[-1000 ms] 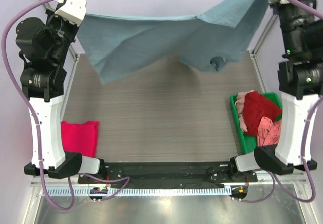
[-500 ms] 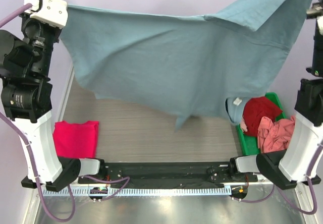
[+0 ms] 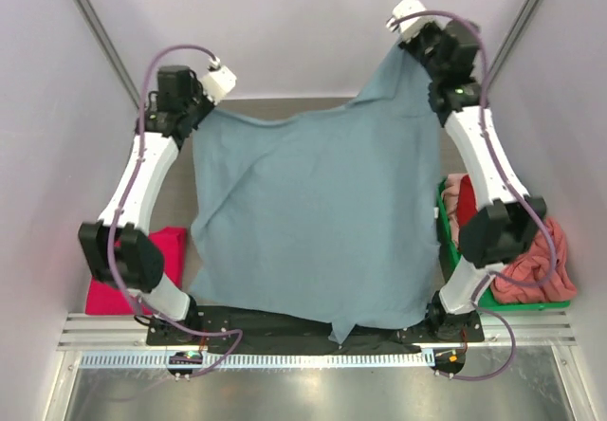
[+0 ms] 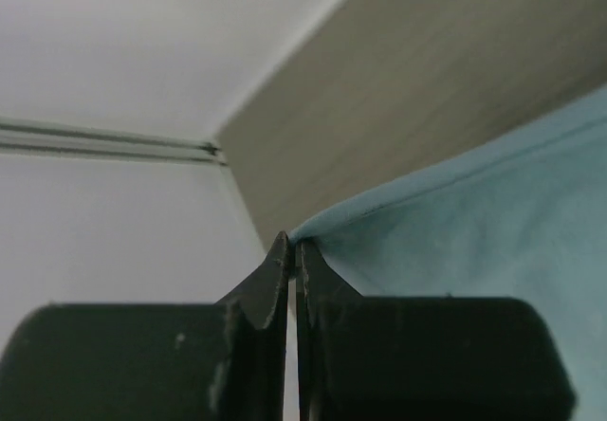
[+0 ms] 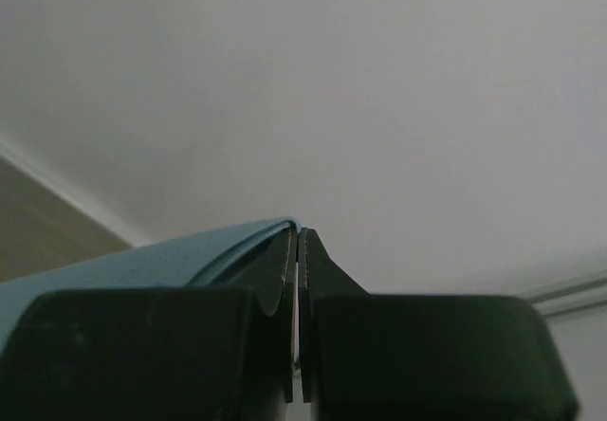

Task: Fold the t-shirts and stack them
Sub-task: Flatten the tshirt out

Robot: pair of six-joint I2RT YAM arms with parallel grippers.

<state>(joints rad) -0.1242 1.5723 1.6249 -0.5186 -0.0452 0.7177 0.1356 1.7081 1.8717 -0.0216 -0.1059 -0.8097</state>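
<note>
Cloth in dusty grey-blue, the spread t-shirt covers the middle of the counter. Its two far corners are lifted, one in the left pincer and one in the right pincer, each clamped tight on the hem. Four shirts show in all. One magenta shirt lies at the left edge. One green bin on the right holds a red shirt and a salmon-pink shirt.
</note>
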